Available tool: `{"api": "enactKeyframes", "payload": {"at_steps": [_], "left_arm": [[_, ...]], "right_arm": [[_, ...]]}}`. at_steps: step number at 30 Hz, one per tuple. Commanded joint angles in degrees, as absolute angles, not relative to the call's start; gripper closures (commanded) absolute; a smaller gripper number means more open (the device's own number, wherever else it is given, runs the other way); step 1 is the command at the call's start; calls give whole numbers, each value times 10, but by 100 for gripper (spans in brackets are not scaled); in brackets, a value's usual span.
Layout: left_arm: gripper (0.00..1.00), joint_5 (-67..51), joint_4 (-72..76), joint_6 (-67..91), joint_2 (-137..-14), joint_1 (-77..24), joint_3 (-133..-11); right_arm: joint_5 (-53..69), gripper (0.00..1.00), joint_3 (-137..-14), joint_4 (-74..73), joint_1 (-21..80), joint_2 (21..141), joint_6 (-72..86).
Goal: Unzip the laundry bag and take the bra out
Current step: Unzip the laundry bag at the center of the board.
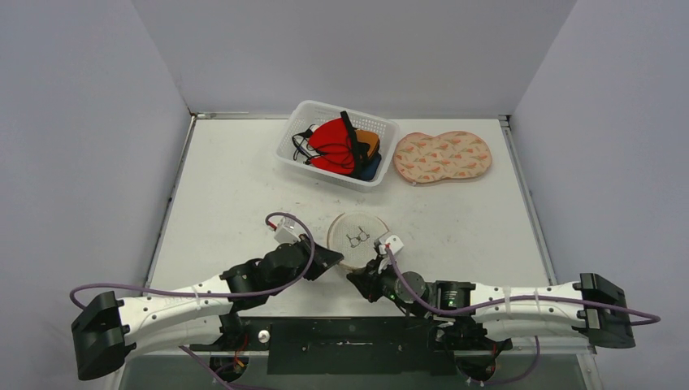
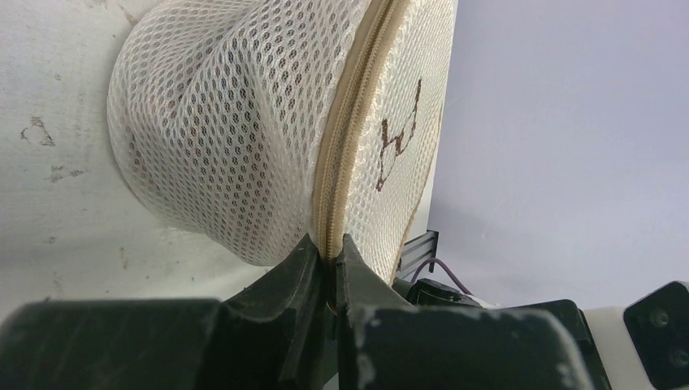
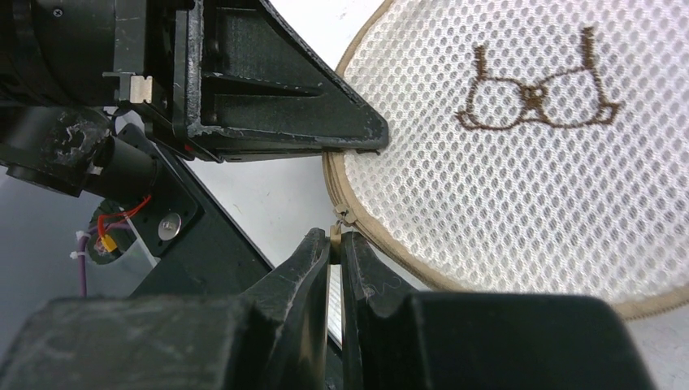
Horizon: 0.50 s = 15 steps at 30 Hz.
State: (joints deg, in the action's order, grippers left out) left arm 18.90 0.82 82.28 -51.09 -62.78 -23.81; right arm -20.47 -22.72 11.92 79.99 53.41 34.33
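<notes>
Laundry bag (image 1: 358, 237) at table's near edge, left gripper (image 2: 331, 249) clamped on zipper seam (image 2: 343, 146), right gripper (image 3: 335, 245) pinching apparent pull (image 3: 334, 232), basket (image 1: 289, 148), pad (image 1: 443, 156) beyond.

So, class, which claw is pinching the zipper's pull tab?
The right claw holds the pull tab; the left claw grips the laundry bag's zipped edge.
</notes>
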Motion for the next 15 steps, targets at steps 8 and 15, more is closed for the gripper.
{"api": "enactKeyframes", "payload": {"at_steps": [8,15], "left_arm": [[100,192,20,801,-496,-612,-243],[100,176,34,781,-503,-604,-247]], "right_arm": [[-278,95,-204,38,804,444,376],[-280,95,-195,28,805,420,381]]}}
